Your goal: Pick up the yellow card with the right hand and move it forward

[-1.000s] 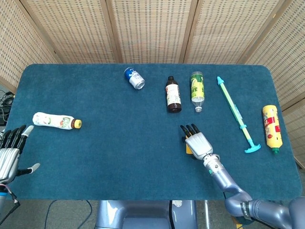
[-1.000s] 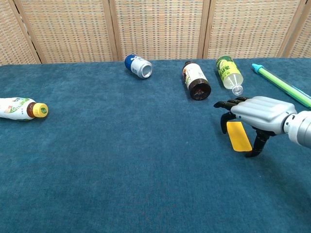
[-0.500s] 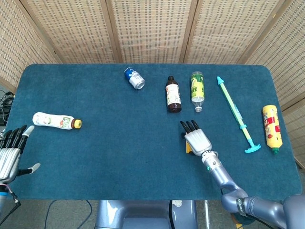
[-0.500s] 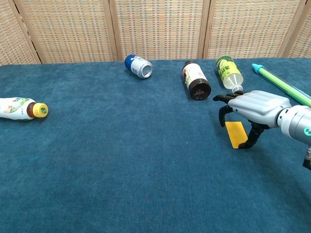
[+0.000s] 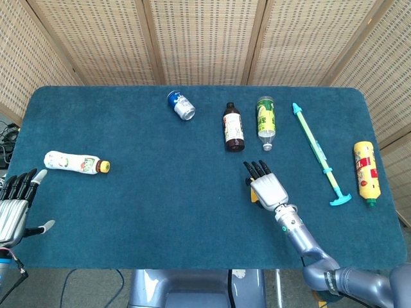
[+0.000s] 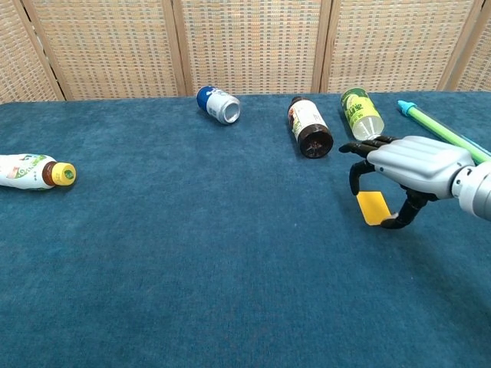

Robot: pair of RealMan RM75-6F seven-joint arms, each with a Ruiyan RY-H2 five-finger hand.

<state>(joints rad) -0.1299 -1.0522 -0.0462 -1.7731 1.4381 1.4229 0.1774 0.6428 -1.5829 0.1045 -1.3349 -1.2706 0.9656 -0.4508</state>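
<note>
The yellow card (image 6: 374, 207) shows under my right hand (image 6: 418, 164) in the chest view, low over the blue cloth. Its left edge sits against the curled fingers (image 6: 356, 178) and its right corner against the thumb, so the hand pinches it. From the head view only a yellow sliver of the card (image 5: 255, 196) peeks out left of the right hand (image 5: 268, 188), which lies right of the table's middle. My left hand (image 5: 13, 208) hovers at the near left table edge with fingers spread, holding nothing.
Beyond the right hand lie a brown bottle (image 6: 310, 127) and a green bottle (image 6: 362, 115). A blue can (image 6: 218, 104) lies further left, a white bottle (image 6: 34, 171) at the far left. A teal pump (image 5: 319, 154) and a yellow bottle (image 5: 365, 172) lie to the right.
My right hand has risen slightly with the yellow card. The card now hangs higher and flatter. The left hand has not moved.
</note>
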